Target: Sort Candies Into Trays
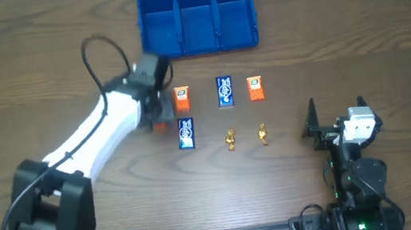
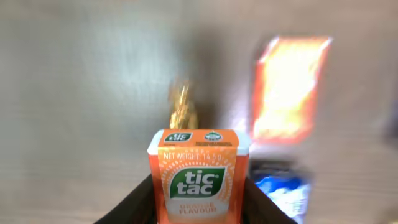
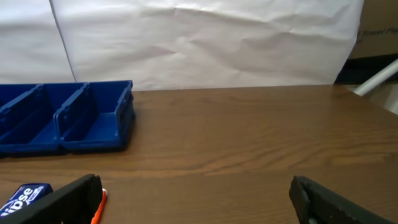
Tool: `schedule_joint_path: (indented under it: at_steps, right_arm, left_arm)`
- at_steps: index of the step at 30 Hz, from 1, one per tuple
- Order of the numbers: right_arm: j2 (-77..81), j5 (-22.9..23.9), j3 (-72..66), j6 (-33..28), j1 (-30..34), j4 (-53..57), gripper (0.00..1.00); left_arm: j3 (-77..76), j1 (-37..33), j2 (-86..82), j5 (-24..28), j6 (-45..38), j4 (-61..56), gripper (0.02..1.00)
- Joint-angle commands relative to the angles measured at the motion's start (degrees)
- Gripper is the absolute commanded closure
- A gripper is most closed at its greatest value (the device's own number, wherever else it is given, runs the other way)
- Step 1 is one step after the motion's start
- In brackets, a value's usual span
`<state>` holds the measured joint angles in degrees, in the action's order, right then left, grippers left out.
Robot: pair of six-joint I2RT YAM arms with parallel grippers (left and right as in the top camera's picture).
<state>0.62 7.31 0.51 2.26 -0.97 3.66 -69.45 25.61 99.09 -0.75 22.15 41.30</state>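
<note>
Left tool (image 2: 199, 190) clamps orange box (image 2: 199, 163) at wood-grain table (image 1: 23, 76) backed by white sheet (image 3: 186, 37).

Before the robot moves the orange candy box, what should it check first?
1. Orange candy box sits between the left end effector fingers, which press both its sides: ok.
2. Box lifted off the table: ok.
3. Blue tray has all three compartments empty: ok.
4. Nearest blue candy box lies on the side away from the tray, out of the way: ok.
5. Right end effector is open and apart from the candies: ok.
</note>
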Motion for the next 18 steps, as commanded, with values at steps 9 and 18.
schedule_joint_path:
  at_steps: [9, 18]
  right_arm:
    - [-0.44, 0.11, -0.07, -0.85, 0.35, 0.33, 0.003]
    - [-0.44, 0.11, -0.07, -0.85, 0.35, 0.33, 0.003]
  left_arm:
    - [-57.33, -3.48, 25.83, -6.1, -4.22, 17.27, 0.744]
    - [-68.24, -5.9, 38.12, -2.89, -5.92, 19.15, 0.726]
